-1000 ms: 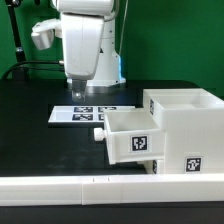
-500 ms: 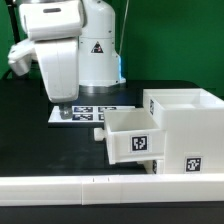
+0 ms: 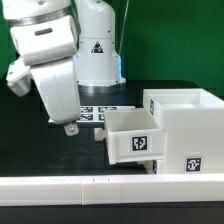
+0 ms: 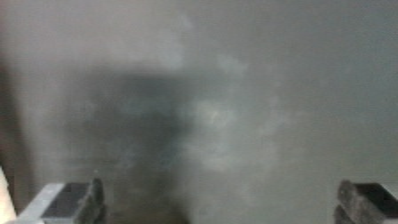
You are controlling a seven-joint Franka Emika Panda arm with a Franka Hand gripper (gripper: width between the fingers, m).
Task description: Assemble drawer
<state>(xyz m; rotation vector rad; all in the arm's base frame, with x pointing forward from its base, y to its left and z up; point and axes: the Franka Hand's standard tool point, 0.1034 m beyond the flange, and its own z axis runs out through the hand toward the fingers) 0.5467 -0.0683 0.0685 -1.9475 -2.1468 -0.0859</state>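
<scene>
The white drawer housing (image 3: 188, 128) stands on the black table at the exterior view's right, with a square tag on its front. One knobbed tray (image 3: 130, 136), also tagged, sticks out of it toward the left, its knob (image 3: 97, 132) pointing left. A second tray is not clearly seen. My gripper (image 3: 68, 125) hangs tilted just above the table, left of the knob and apart from it. In the wrist view the gripper (image 4: 217, 205) is open and empty, its fingertips (image 4: 71, 204) wide apart over a blurred grey surface.
The marker board (image 3: 100, 113) lies flat behind the tray, partly hidden by my arm. A low white border wall (image 3: 90, 186) runs along the front edge. A green backdrop stands behind the table.
My arm has swung toward the exterior view's left and tilted, bringing the gripper lower and closer to the table. The drawer parts have not moved.
</scene>
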